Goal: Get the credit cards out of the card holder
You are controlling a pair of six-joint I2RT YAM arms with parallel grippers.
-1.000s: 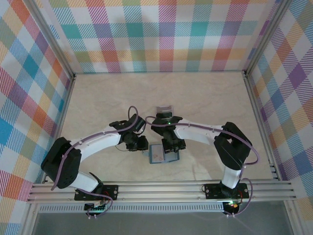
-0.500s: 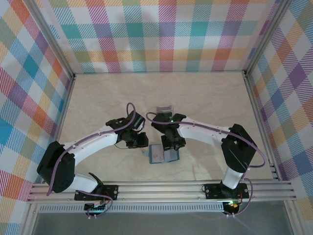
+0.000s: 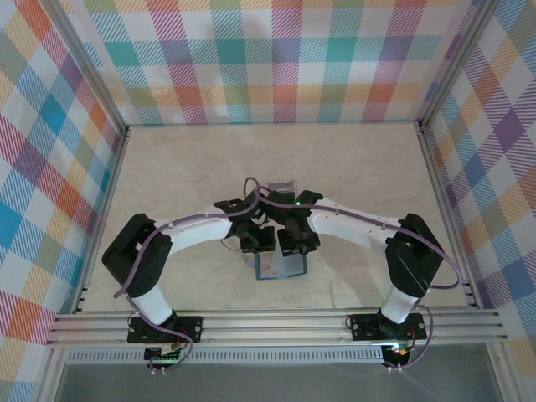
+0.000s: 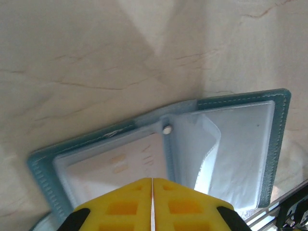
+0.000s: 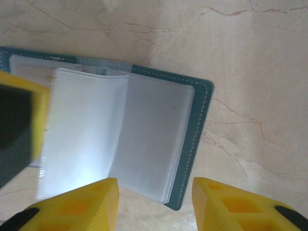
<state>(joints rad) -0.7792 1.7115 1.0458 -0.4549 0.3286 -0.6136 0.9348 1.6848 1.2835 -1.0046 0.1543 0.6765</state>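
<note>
My left hand [image 3: 256, 240] sits low over the left half of the card holder [image 3: 283, 268], which lies opened flat on the counter [image 3: 352, 167] just ahead of the two arm bases. From the left wrist camera, its yellow fingers [image 4: 120, 207] are pressed together with only a thin seam between them. I see nothing caught in that seam. I judge the closed tip is there to pin the left page down so the holder [image 4: 281, 144] does not slide or fold shut.

Under that tip, behind a clear pocket, lies a card [image 4: 120, 166] with a pale face. The faint letters on it look like "VIP", read sideways. The orange marks beside them are too washed out to read. A small metal snap stud [image 4: 167, 129] sits near the spine, and I find no brand on the teal cover.

Moving right, a loose clear sleeve [image 5: 84, 130] stands up from the spine, and the right-hand pockets look empty as far as I can tell. My right hand [image 5: 154, 202] hovers over the near edge of that page with its fingers partly open, holding nothing. I think it is placed to take hold of the sleeve or a card. No card lies outside the holder [image 5: 199, 125].
</note>
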